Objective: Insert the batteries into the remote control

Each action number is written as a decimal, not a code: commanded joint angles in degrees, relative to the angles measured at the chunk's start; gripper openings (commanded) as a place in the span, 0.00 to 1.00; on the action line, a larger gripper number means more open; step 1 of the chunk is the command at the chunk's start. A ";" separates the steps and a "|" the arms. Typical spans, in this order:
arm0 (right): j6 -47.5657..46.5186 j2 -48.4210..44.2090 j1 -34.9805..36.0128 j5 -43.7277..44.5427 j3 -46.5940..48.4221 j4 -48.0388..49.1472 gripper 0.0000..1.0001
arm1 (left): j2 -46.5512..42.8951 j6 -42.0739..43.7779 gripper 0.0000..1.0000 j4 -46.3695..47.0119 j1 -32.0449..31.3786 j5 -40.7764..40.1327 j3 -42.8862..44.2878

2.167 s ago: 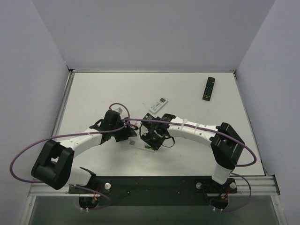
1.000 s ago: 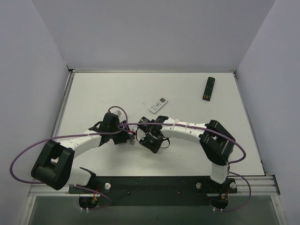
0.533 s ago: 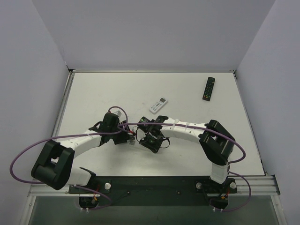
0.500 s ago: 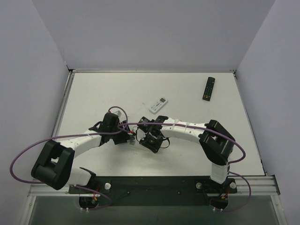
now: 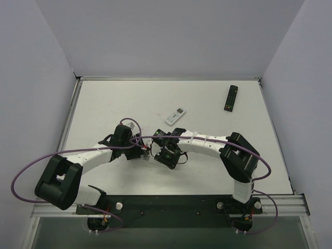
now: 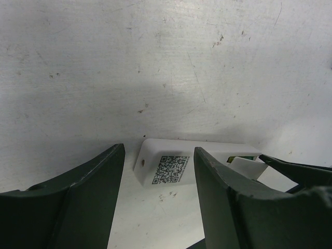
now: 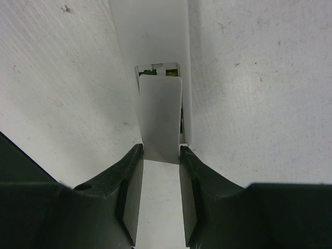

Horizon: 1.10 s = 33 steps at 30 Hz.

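Now the right tool (image 7: 160,153) clamps the white cover (image 7: 161,114) over the remote control (image 7: 150,36); left tool (image 6: 159,152) gapes near its end

The only mark I can make out is a small black-and-white QR code (image 6: 170,169), printed on the end of the slim white remote control (image 6: 150,155) as the left wrist view shows it. No letters or numbers stand beside it. The black remote (image 5: 231,97) and the wider white remote (image 5: 175,116) on the counter (image 5: 129,98) are too small to read.
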 commanded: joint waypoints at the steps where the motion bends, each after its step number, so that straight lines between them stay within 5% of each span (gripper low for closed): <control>1: -1.63 0.68 -0.56 0.20 1.48 -2.26 0.26 | 0.31 0.88 0.66 1.81 0.18 0.98 1.15; 33: -4.80 1.21 -1.97 -0.25 2.80 -3.14 0.33 | 0.14 0.80 0.66 1.73 0.18 1.15 1.59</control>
